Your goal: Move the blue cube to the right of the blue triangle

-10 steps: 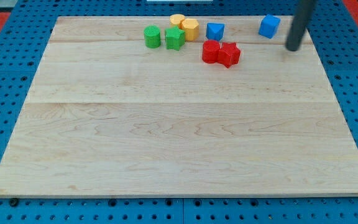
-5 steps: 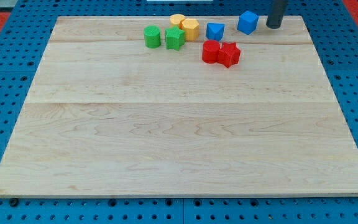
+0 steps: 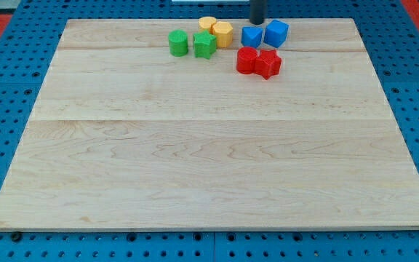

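Dark rod: upright, cut off by the view's top edge, my tip (image 3: 257,20) at the far rim of the pale wooden board (image 3: 209,145), above the small blue triangle block (image 3: 251,36); it has no jaws and holds nothing. Blue cube (image 3: 276,33): touching that triangle's right side, clear of my tip.

Blocks on the surface (image 3: 209,160), eight in total:
- blue: 2 — cube (image 3: 276,33), triangle (image 3: 251,36)
- red: 2 (image 3: 247,60) (image 3: 268,63)
- green: 2 (image 3: 178,43) (image 3: 204,45)
- yellow: 2 (image 3: 208,25) (image 3: 223,33)
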Tool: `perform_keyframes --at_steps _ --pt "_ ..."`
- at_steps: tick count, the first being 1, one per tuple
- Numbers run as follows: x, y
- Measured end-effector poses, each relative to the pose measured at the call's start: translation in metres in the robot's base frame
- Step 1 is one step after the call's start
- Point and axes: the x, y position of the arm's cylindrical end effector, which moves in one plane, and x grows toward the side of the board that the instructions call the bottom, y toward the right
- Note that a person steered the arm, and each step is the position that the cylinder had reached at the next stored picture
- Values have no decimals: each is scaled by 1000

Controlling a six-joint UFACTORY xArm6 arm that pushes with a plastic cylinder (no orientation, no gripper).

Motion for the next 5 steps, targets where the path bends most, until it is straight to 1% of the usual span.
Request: perform_keyframes --at_steps 1,2,3,5 --pt "5 27" --pt "23 28" --pt "24 40" --pt "44 32"
